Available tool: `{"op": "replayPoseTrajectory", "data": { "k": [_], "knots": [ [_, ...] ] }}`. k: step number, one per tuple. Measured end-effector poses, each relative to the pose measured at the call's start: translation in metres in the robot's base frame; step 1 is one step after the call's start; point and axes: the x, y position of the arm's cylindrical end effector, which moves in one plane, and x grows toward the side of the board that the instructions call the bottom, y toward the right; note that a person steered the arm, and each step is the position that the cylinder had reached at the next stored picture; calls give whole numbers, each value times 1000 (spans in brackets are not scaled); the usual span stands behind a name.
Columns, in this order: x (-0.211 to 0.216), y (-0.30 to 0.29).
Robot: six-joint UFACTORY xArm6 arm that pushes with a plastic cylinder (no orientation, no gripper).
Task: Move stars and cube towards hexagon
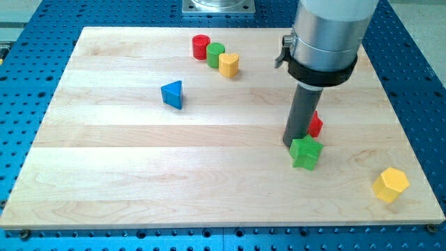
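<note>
The pale wooden desk (139, 174), smooth with visible grain, rests on a blue perforated metal base (411, 70). My tip (291, 144) is the lower end of a dark matte rod beneath a shiny silver cylinder; there are no jaws on this arm. The tip touches the upper left edge of the green star-shaped block (306, 153), right of the frame's centre. A red block (316, 125), shape half hidden by the rod, sits just above it. The yellow hexagonal block (390, 185) lies well apart at lower right. At top centre cluster a red cylinder (201, 47), green cylinder (215, 54) and yellow block (228, 64). A blue triangular block (173, 94) stands at upper left.
</note>
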Motion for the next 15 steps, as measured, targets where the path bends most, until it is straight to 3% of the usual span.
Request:
{"op": "replayPoseTrajectory", "data": {
  "k": [1,2,3,4,5,6,7,8,9,10,11,12,13,14,15],
  "knots": [
    [30,28],
    [25,-5],
    [58,-14],
    [60,32],
    [58,27],
    [38,-35],
    [-37,-39],
    [-49,10],
    [-10,65],
    [-2,87],
    [-27,50],
    [-66,-47],
    [-127,13],
    [-94,57],
    [-43,56]
  ]
}}
